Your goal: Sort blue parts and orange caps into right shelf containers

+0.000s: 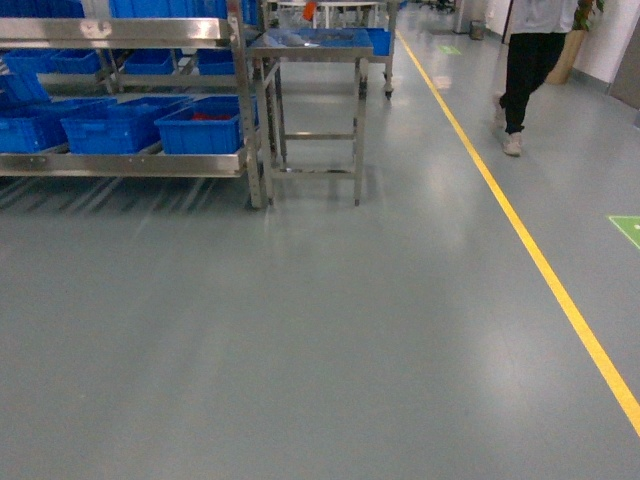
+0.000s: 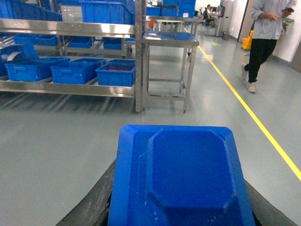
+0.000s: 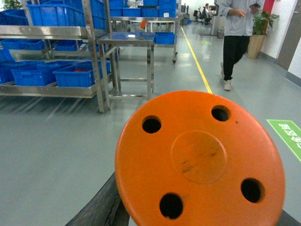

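A blue part (image 2: 181, 179), a flat moulded piece with an octagonal raised centre, fills the lower left wrist view, and my left gripper (image 2: 178, 220) is shut on it, its dark fingers (image 2: 89, 212) showing at either side. A round orange cap (image 3: 200, 157) with several holes sits in my right gripper (image 3: 197, 222), which is shut on it. The right shelf containers, bright-blue crates (image 1: 200, 128), stand on the low steel shelf well ahead, at the far left of the head view. The rightmost crate (image 2: 116, 73) holds something red. Neither gripper shows in the head view.
A steel rack (image 1: 245, 110) carries the crates, with a steel table (image 1: 315, 60) beside it on the right. A yellow floor line (image 1: 530, 250) runs along the right. A person (image 1: 525, 70) walks beyond that line. Grey floor lies between me and the rack.
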